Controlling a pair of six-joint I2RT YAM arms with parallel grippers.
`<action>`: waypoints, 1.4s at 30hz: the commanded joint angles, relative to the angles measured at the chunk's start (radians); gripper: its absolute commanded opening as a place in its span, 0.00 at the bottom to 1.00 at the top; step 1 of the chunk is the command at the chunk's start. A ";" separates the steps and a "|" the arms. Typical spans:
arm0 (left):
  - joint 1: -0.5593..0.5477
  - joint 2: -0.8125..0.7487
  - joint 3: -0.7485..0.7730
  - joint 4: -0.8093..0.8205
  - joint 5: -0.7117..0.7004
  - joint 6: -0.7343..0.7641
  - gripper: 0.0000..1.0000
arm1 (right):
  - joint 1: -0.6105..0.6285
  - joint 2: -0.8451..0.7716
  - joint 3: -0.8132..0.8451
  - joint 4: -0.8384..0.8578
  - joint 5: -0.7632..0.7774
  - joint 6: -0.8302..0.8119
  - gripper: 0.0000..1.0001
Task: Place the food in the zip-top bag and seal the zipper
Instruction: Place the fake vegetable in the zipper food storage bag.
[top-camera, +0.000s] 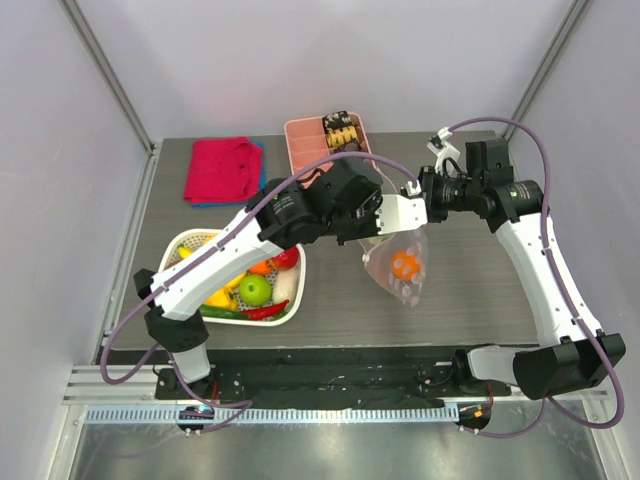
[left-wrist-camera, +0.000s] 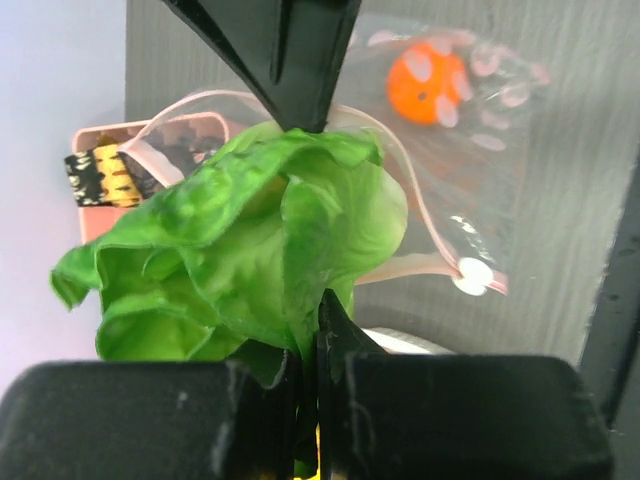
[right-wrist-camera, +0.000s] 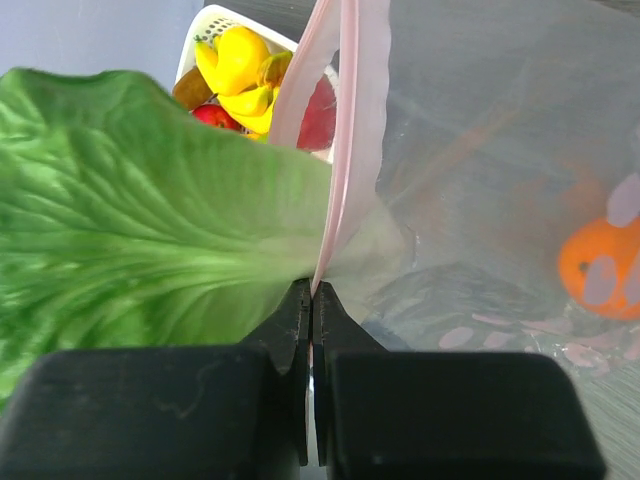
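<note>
Up close, my left end effector is pinched tight on the ruffled green toy lettuce leaf, right at the mouth of the clear dotted plastic zip-top bag. Meanwhile my right end effector is clamped on its pale-pink zipper strip. Further in, a round orange toy fruit sits inside the bag.

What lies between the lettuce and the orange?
The bag's zipper strip runs between lettuce and orange, which sits inside; the left wrist view shows it.
</note>
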 joint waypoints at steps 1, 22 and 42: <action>0.002 -0.010 -0.026 0.094 -0.005 0.191 0.06 | 0.008 -0.029 0.028 0.015 -0.055 -0.014 0.01; 0.059 -0.214 -0.339 0.307 0.334 0.427 0.70 | 0.032 -0.044 0.042 0.033 -0.203 0.001 0.01; 0.470 -0.509 -0.850 0.542 0.452 -0.812 0.66 | -0.035 -0.021 0.019 0.173 -0.226 0.207 0.01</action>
